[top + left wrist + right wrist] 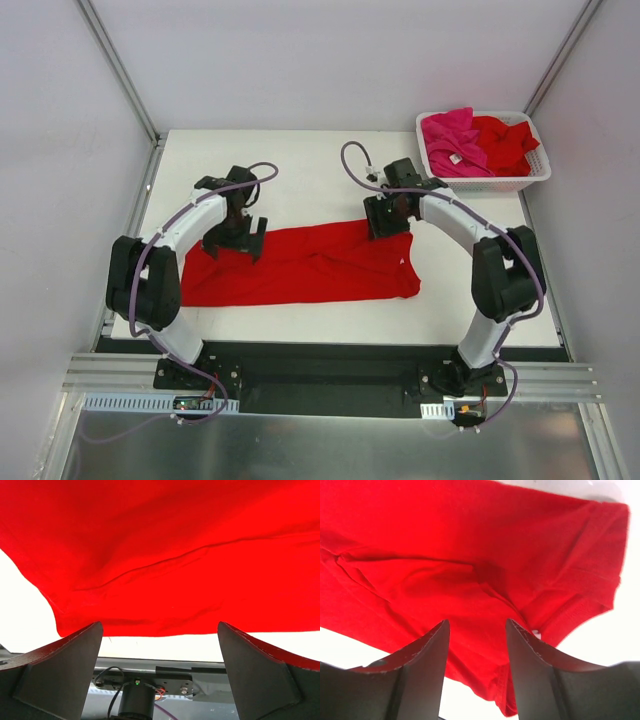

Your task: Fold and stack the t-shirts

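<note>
One red t-shirt [300, 265] lies flat on the white table [300, 160] as a long strip running left to right. My left gripper [240, 240] hovers over its left end, open wide; in the left wrist view the shirt [165, 555] fills the top and nothing is between the jaws of the gripper [160, 625]. My right gripper [388, 228] is over the shirt's upper right edge. Its fingers [427, 650] stand partly apart above the cloth [470, 555], not pinching it. A small white label [536, 633] shows by the right finger.
A white slotted basket [540, 170] stands at the back right corner, holding a crumpled magenta-pink t-shirt [450, 135] and a red t-shirt [505, 140]. Grey walls and metal rails enclose the table. The left arm's base [135, 695] shows below the table's near edge.
</note>
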Available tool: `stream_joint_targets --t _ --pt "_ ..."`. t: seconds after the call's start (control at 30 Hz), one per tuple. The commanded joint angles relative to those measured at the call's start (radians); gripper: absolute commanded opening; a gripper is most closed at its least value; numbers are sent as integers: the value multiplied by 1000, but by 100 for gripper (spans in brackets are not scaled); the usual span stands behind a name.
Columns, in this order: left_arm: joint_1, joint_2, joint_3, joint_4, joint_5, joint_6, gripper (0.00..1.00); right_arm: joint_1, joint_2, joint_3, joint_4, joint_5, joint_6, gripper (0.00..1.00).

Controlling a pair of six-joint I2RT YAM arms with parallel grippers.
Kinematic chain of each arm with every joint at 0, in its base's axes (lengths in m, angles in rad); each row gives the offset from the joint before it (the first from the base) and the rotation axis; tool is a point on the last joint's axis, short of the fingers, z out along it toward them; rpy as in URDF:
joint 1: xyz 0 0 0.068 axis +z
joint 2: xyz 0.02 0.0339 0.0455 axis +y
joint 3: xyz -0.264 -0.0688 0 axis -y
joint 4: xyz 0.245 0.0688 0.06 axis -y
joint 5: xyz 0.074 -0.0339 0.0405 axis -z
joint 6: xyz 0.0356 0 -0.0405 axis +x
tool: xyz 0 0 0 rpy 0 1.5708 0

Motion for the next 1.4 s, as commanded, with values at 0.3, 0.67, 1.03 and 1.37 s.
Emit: stream_joint_targets --t 0.3,0.67,1.03,1.37 --pt "1 -76 -19 -5 33 -10 99 46 95 105 4 -19 -27 53" --pt "1 -93 -33 -5 35 -7 99 60 126 92 -16 -3 -24 54" --pt "1 -97 -42 -5 41 -4 99 65 143 92 -14 35 -24 52" --pt "0 -94 -40 -5 51 2 99 65 167 128 -36 75 -35 56"
